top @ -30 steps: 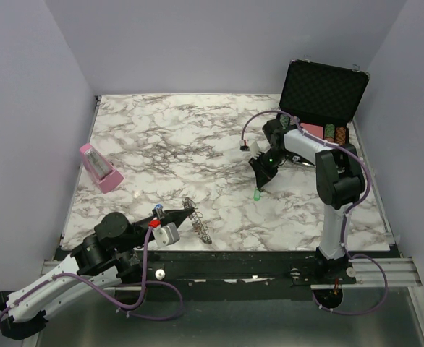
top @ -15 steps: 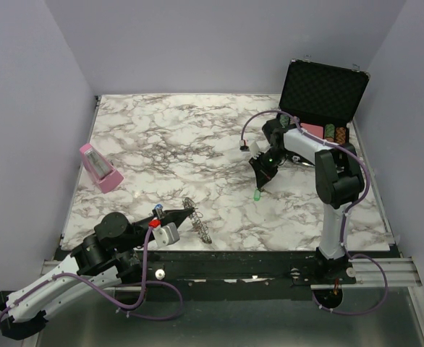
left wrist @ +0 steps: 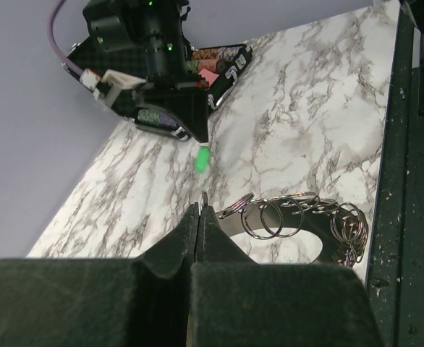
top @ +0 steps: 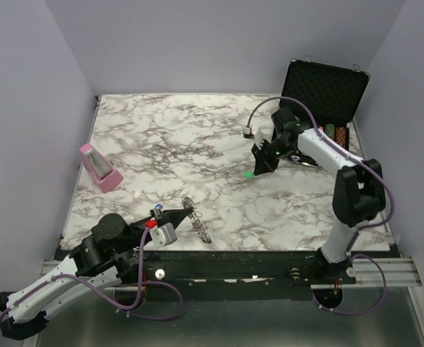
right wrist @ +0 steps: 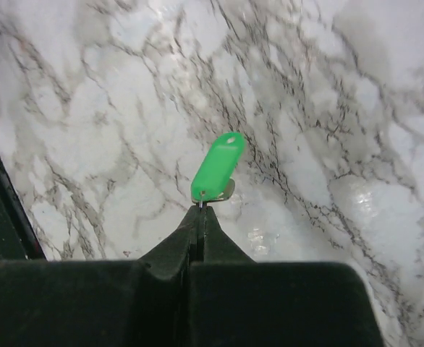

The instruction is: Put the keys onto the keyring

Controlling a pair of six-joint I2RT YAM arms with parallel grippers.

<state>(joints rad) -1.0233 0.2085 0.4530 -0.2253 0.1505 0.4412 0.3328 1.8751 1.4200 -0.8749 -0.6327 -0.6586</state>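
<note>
1. Right end effector (top: 260, 165) is pinched shut on the green key (top: 248, 174), just down-left of the open black case (top: 320, 90).
2. Only the right wrist view shows that grip properly: the fingertips (right wrist: 186, 236) clamp the key's metal end and the green head points away.
3. Left end effector (top: 187, 212) is closed on one end of the keyring (top: 200, 223), well apart from the case, at the near edge of the marble surface (top: 176, 144).
4. Left wrist view shows the keyring's linked loops, which the top view shows as a wide tangled band.
</note>
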